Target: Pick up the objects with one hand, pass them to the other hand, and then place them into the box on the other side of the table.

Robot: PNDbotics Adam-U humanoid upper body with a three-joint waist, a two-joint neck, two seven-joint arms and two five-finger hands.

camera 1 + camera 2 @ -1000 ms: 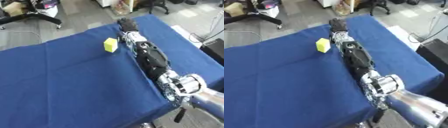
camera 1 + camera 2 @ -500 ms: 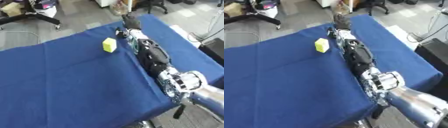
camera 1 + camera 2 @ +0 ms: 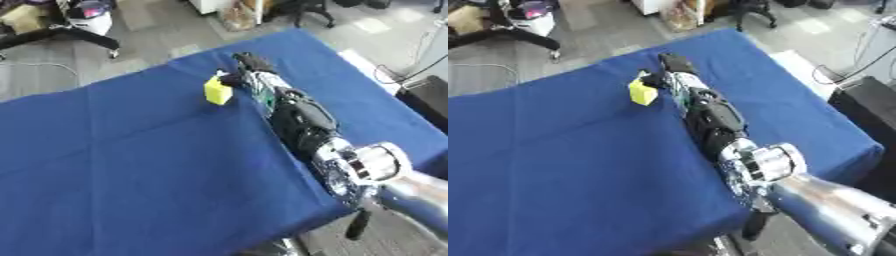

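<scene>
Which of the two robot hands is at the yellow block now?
The right hand, reaching from the right across the blue table to the yellow block; the left hand is not visible.

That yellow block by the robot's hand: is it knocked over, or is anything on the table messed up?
Nothing stands out. The yellow block stands on the blue table, not crushed or spilled. The right hand reaches right beside it, thumb at the block's edge. No box shows on the table in either view.

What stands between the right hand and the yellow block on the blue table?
Nothing visible does. The right hand is right beside the yellow block, its fingers reaching the block's upper edge. Only bare blue tablecloth surrounds the block.
</scene>
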